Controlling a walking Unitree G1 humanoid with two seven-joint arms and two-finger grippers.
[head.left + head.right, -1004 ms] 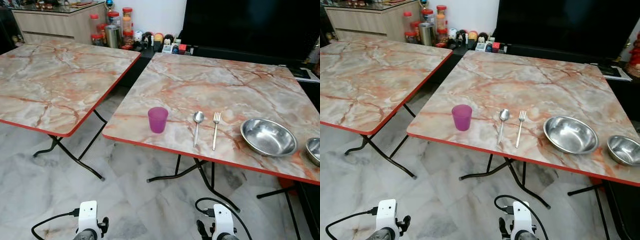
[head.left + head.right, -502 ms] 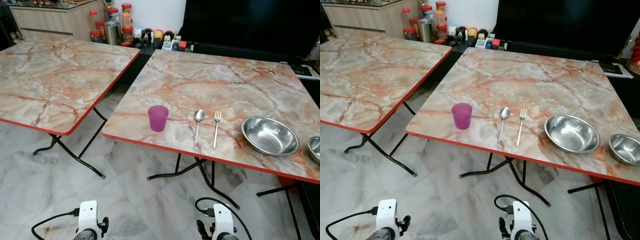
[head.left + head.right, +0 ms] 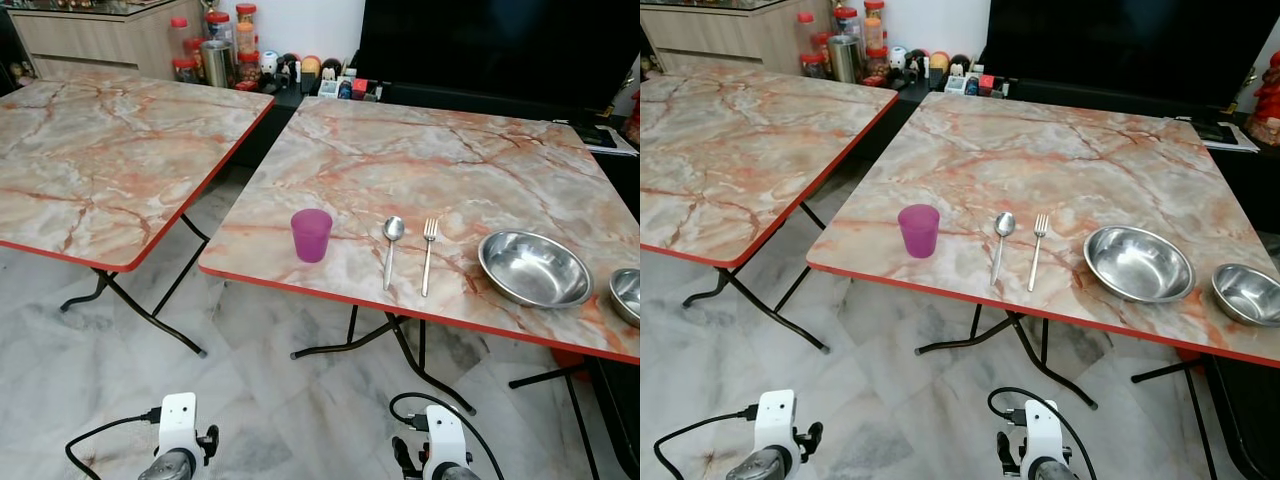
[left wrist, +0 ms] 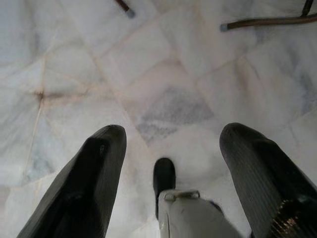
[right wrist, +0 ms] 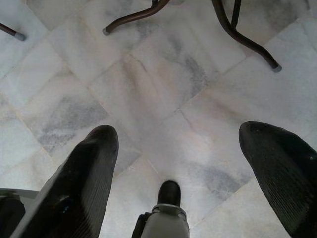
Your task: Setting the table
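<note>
- On the nearer marble-patterned folding table with a red edge (image 3: pixel 400 160): a translucent purple plastic cup (image 3: pixel 311 235), upright, close to the front edge.
- Just to the right of the cup: a slim silver spoon (image 3: pixel 391 246) and a silver fork (image 3: pixel 428 252), lying side by side, apart, handles toward the front edge.
- Further right: a large shallow steel bowl (image 3: pixel 535 268), then a smaller steel bowl (image 3: pixel 1247 294) near the table's right corner, the two close but not touching.
- To the left, across a narrow gap: a second marble-patterned folding table (image 3: pixel 100 150), on black crossed legs like the first.
- Beyond both tables: a row of red-lidded jars and small figurines (image 3: pixel 240 60) by a pale wooden cabinet (image 3: pixel 100 35), with a big black screen (image 3: pixel 500 45) behind the nearer table.
- Underfoot: pale grey marble floor tiles (image 3: pixel 270 400).
- Low in the head views, well short of the table: left gripper (image 4: pixel 168 173) hanging over the floor, long black fingers (image 4: pixel 94 173) spread wide apart, nothing between them.
- Right gripper (image 5: pixel 183 173) likewise hanging low over the tiles near the black table legs (image 5: pixel 242 34), fingers (image 5: pixel 84 178) spread wide, holding nothing.
- White wrist housing with a black cable on each arm, at the bottom of the head views.
</note>
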